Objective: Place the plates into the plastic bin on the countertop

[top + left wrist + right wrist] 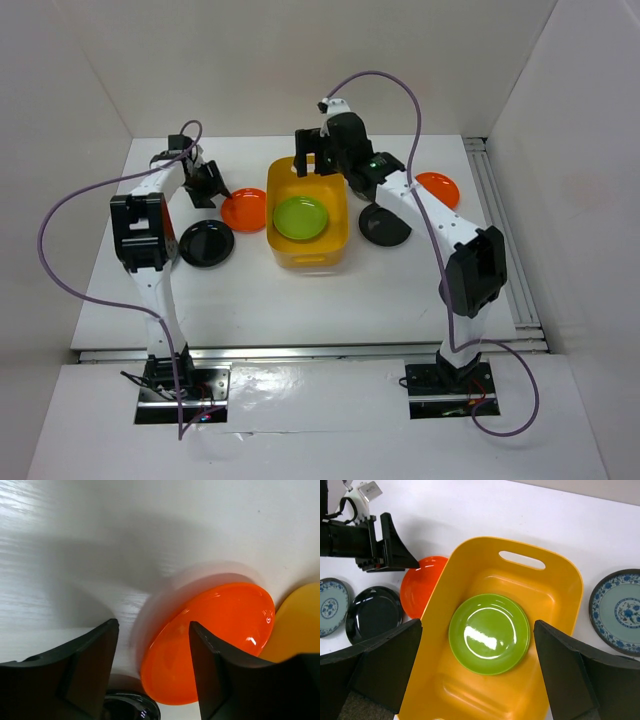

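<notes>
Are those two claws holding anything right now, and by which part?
Nothing yet. The right gripper hangs open above the plastic bin; the left gripper, open, straddles the rim of the orange plate without clamping it.

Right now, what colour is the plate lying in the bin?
The plate in the bin is lime green; the right wrist view shows it best.
</notes>
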Controlling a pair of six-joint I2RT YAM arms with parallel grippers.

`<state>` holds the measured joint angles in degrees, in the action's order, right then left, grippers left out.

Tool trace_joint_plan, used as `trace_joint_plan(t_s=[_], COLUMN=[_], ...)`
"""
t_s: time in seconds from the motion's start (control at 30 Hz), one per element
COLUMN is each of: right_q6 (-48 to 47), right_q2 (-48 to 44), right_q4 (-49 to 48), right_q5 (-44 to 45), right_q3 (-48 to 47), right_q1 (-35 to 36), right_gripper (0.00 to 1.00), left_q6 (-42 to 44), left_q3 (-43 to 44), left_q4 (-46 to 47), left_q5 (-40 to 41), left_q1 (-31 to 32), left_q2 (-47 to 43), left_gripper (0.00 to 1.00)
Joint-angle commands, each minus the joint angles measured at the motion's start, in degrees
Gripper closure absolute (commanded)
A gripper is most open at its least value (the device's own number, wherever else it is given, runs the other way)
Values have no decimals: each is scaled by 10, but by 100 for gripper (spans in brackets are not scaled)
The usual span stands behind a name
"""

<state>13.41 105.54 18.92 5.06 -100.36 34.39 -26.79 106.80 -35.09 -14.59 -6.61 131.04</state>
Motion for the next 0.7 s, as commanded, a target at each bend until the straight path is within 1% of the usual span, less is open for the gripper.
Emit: trace_joint_plan(t_s=[0.0, 0.13, 0.17, 0.23, 0.3, 0.37, 0.4, 0.5, 0.57, 0.6, 0.63, 0.67], right_q6=[-3, 2, 2, 7, 13, 13, 13, 13, 18, 18, 18, 18], right_q2=[-40, -57, -62, -68, -86, -91, -91, -96, -103, -103, -108, -108], right_q4=[-10, -17, -17, -17, -22, -27, -27, -27, -27, -27, -27, -27], right_q5=[-6, -18, -18, -23, -23, -29, -29, -29, -29, -29, -29, -29], right_q3=[1, 21, 21, 28, 36, 42, 42, 48, 53, 60, 60, 60], right_q1=[-8, -20, -20, -26, -32, -32, -39, -44, -50, -50, -56, -57], right_gripper=[0, 0, 0, 0, 0, 0, 0, 0, 0, 0, 0, 0], left_q6=[18, 18, 18, 18, 13, 13, 8, 8, 8, 8, 8, 1], left_q3=[-53, -59, -53, -43, -37, -31, -31, -31, -25, -25, -25, -25], left_q4=[25, 33, 33, 27, 22, 17, 17, 12, 12, 6, 6, -1], left_q5=[-13, -13, -13, 0, 7, 25, 38, 38, 45, 52, 64, 71], left_q1=[5, 5, 5, 12, 17, 17, 17, 17, 17, 17, 17, 17], left_q2=[-17, -11, -11, -6, 0, 0, 0, 0, 0, 0, 0, 0], left_gripper=[29, 31, 36, 40, 52, 54, 60, 60, 78, 81, 92, 100])
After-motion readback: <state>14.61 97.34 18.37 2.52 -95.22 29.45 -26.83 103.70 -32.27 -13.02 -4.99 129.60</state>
